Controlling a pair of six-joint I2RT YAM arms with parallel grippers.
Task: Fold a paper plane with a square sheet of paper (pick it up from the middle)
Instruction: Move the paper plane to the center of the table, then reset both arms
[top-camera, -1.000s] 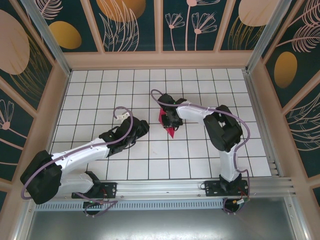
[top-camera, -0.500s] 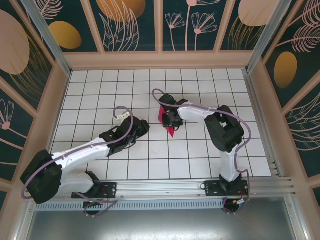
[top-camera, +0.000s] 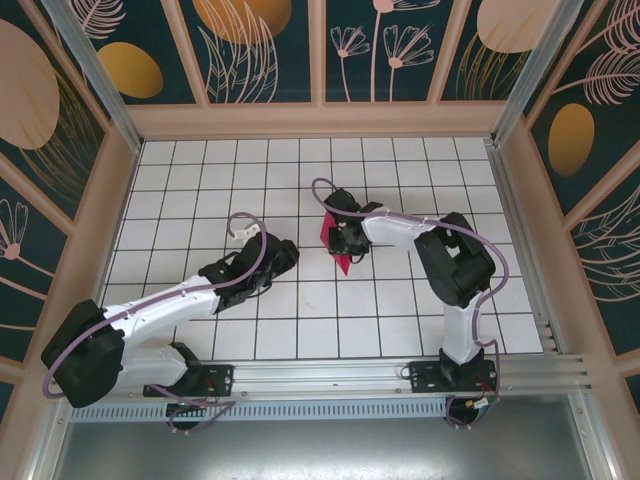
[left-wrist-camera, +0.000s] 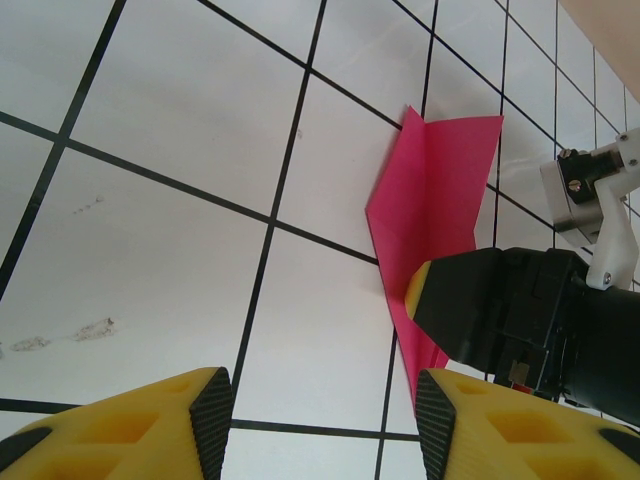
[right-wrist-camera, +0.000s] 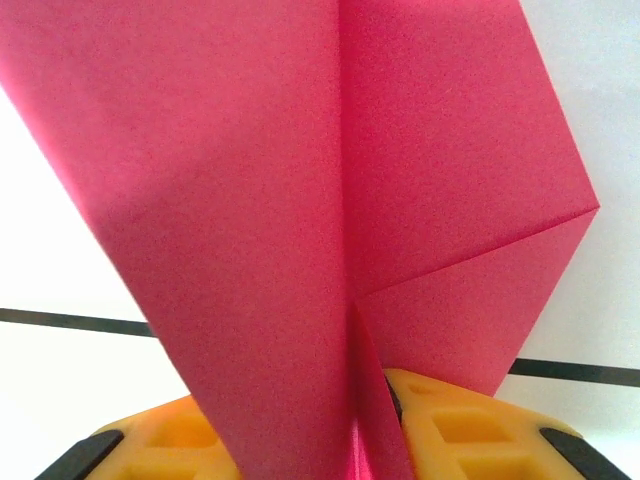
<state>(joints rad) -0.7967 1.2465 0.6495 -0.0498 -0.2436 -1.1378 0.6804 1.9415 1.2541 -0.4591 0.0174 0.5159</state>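
Note:
The paper plane (top-camera: 339, 262) is a narrow magenta-pink dart folded along a centre crease, standing up off the white tiled table (top-camera: 200, 190) near the middle. My right gripper (top-camera: 346, 238) is part open around its crease. In the right wrist view the pink folds (right-wrist-camera: 330, 200) rise straight out of the gripper (right-wrist-camera: 368, 425), between its yellow fingers (right-wrist-camera: 460, 430). My left gripper (top-camera: 286, 250) stands open just left of the plane, apart from it. In the left wrist view the plane (left-wrist-camera: 430, 190) lies ahead to the right, beyond the open gripper (left-wrist-camera: 322, 410), with the right gripper's black body (left-wrist-camera: 530, 320) on it.
Wooden walls with dark floral panels (top-camera: 320, 50) close in the table on three sides. An aluminium rail (top-camera: 330, 375) carrying both arm bases runs along the near edge. Bare tiles lie to the left and at the back.
My right gripper has shifted slightly to the right with the paper plane in it. The left arm has stayed still.

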